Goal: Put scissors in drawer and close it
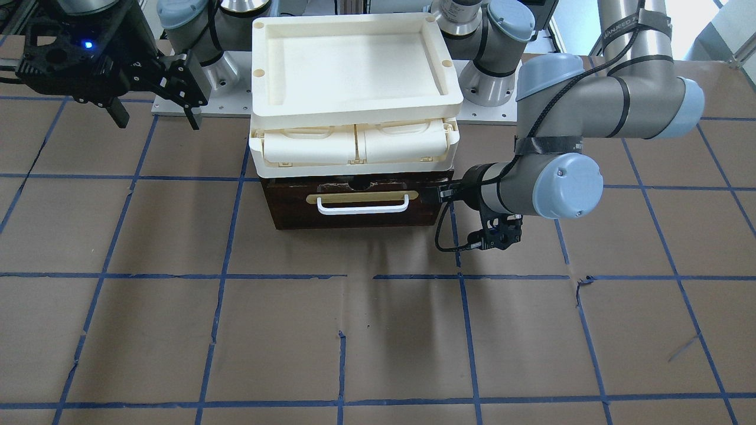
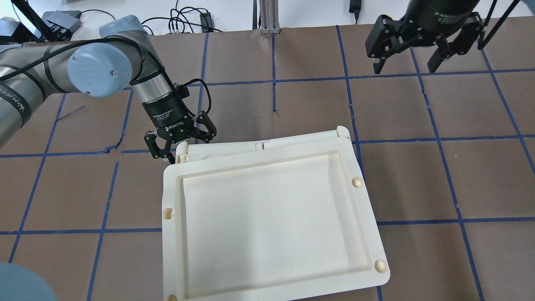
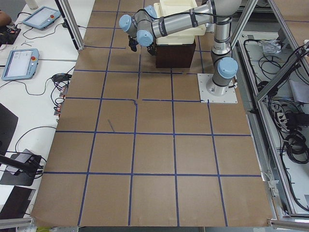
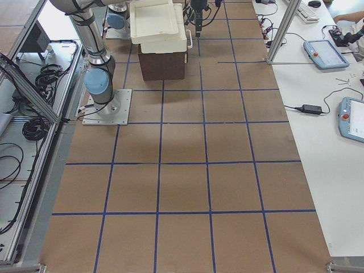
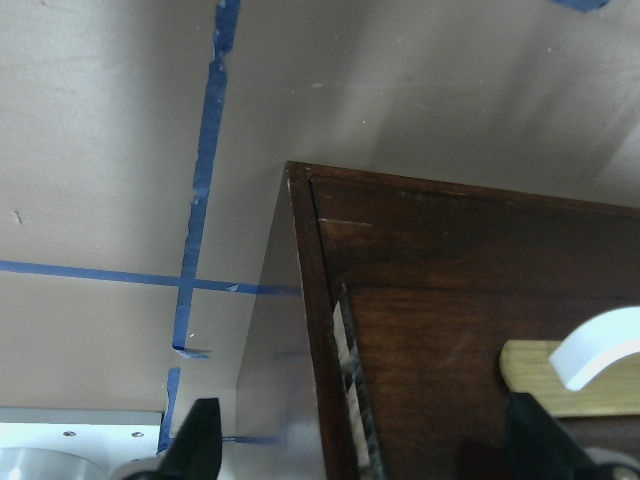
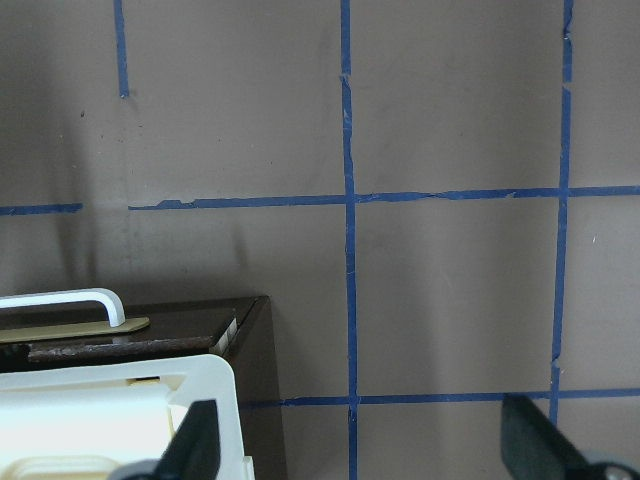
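Drawer (image 1: pixel 354 218) front flush, judged shut | scissors unseen in any view, probably inside | left gripper (image 2: pixel 184 145) jaws wide, at drawer's front corner, placed as for a push | right gripper (image 2: pixel 404 67) jaws wide, raised clear of the work

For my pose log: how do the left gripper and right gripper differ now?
The left gripper is low, at the drawer's front corner; the right gripper hangs above the cream box's level. The left is close to the drawer, the right well clear of it. Both are open and empty.
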